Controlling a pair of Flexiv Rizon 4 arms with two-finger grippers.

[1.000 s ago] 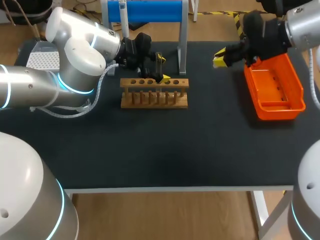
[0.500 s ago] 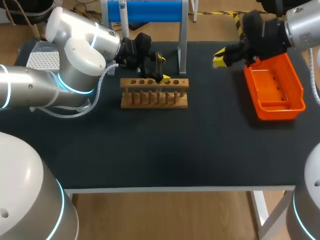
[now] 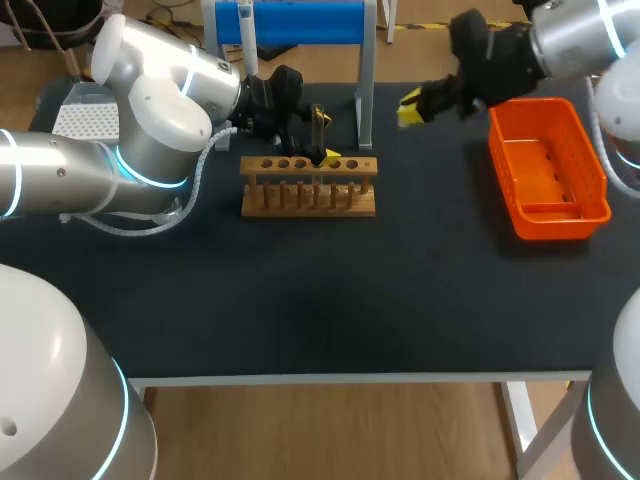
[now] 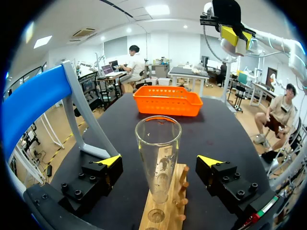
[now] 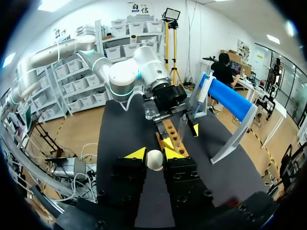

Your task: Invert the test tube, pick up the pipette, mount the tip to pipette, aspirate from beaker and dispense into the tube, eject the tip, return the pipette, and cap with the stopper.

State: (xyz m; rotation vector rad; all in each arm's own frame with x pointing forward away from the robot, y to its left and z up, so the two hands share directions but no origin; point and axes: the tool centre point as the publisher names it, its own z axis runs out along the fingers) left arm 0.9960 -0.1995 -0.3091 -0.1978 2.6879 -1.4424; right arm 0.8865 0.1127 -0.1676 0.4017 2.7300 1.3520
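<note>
The pipette (image 3: 247, 35) is hung by the desk's (image 3: 400, 300) far edge. The test tube (image 4: 158, 143) is stood in its rack (image 3: 308, 190), untouched between the left gripper's (image 4: 159, 161) parted fingers. A stopper (image 5: 154, 160) is clamped in the right gripper (image 3: 411, 108); only capping seems left.

The test tube (image 4: 158, 155) bears dark printed marks, too blurred to read.

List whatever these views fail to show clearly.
- Tip box: head view, mostly behind the left arm.
- Beaker: right wrist view, partly hidden by the left gripper.
- Pipette: head view, top cut off by the edge.
- Stopper: right wrist view, lower part hidden between the right gripper's fingers.
- Tube: left wrist view, clear glass; any liquid cannot be told.
</note>
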